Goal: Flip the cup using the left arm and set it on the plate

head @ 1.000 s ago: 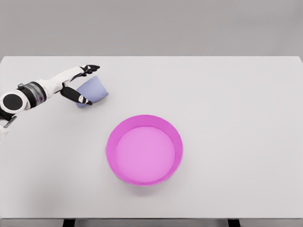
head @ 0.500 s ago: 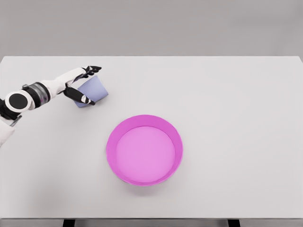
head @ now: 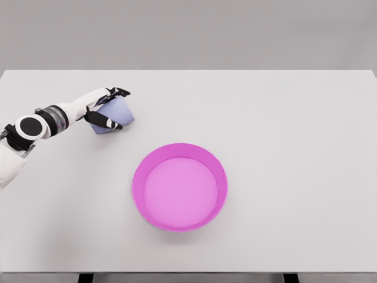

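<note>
A pale blue cup (head: 118,113) sits on the white table at the far left, on its side. My left hand (head: 111,108) reaches in from the left edge and closes around the cup, with the thumb (head: 108,122) along its near side and the fingers (head: 119,92) over its far side. The hand covers the cup's left part. The pink plate (head: 179,186), round with a raised rim, lies in the middle of the table toward the front, well to the right of the cup and nearer to me. Nothing is on the plate. My right arm does not show.
The white table (head: 283,130) spans the whole width; its front edge runs along the bottom and its far edge meets a grey wall.
My left arm has pushed further right and the fingers have closed in on the cup from a wider spread. The cup has barely shifted; the plate is unmoved.
</note>
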Robot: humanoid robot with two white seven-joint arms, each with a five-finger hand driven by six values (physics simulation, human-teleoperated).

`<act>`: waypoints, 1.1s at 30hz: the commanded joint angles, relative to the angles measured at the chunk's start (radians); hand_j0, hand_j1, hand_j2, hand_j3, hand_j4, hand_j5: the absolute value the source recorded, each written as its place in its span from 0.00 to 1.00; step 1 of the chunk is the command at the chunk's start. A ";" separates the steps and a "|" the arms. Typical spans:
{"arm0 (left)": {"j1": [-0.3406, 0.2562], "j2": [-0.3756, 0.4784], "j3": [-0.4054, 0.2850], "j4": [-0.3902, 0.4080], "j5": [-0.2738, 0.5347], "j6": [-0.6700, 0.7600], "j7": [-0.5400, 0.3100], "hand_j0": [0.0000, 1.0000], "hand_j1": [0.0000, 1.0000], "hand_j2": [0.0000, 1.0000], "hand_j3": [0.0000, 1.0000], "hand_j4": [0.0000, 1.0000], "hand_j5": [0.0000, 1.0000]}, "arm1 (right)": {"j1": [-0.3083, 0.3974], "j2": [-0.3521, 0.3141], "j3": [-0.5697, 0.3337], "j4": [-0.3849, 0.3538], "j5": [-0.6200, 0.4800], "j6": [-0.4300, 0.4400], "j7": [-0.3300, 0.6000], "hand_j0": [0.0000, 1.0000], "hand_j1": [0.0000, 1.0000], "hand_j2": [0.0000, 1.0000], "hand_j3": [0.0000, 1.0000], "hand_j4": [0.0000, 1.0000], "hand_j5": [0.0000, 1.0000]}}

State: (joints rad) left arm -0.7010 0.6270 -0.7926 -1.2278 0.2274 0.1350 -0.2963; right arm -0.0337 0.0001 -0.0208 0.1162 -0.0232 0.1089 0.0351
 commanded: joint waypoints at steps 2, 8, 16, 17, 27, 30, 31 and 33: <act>0.000 -0.003 0.004 -0.001 0.007 0.000 0.000 0.70 0.70 0.70 0.70 0.70 0.70 | 0.000 0.000 0.001 0.000 0.000 0.000 0.000 1.00 1.00 1.00 1.00 1.00 1.00; 0.003 0.008 0.007 -0.041 0.098 -0.055 0.005 0.67 0.67 0.67 0.67 0.67 0.67 | 0.000 0.000 0.001 0.000 0.000 0.000 0.000 1.00 1.00 1.00 1.00 1.00 1.00; 0.175 0.132 0.170 -0.340 0.190 -0.455 0.003 0.63 0.63 0.63 0.63 0.63 0.63 | 0.000 0.000 -0.001 0.000 0.000 0.000 0.000 1.00 1.00 1.00 1.00 1.00 1.00; 0.221 0.141 0.202 -0.390 0.201 -0.498 0.005 0.63 0.63 0.63 0.63 0.63 0.63 | 0.000 0.000 -0.001 0.000 0.000 0.000 0.000 1.00 1.00 1.00 1.00 1.00 1.00; 0.403 0.100 0.197 -0.536 0.288 -0.746 0.140 0.61 0.61 0.61 0.61 0.61 0.61 | 0.000 0.000 0.001 0.000 0.000 0.000 0.000 1.00 1.00 1.00 1.00 1.00 1.00; 0.405 0.068 0.121 -0.536 0.343 -0.746 0.173 0.56 0.56 0.56 0.56 0.56 0.56 | 0.000 0.000 -0.001 0.000 0.000 0.000 0.000 1.00 1.00 1.00 1.00 1.00 1.00; 0.405 0.060 0.090 -0.536 0.363 -0.746 0.203 0.52 0.52 0.52 0.52 0.52 0.52 | 0.000 0.000 0.001 0.000 0.000 0.000 0.000 1.00 1.00 1.00 1.00 1.00 1.00; 0.405 0.045 0.070 -0.536 0.366 -0.746 0.227 0.51 0.51 0.51 0.51 0.51 0.51 | 0.000 0.000 0.001 0.000 0.000 0.000 0.000 1.00 1.00 1.00 1.00 1.00 1.00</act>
State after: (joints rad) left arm -0.2930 0.6906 -0.6883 -1.7619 0.5683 -0.6060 -0.1039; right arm -0.0337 0.0001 -0.0209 0.1162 -0.0232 0.1089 0.0351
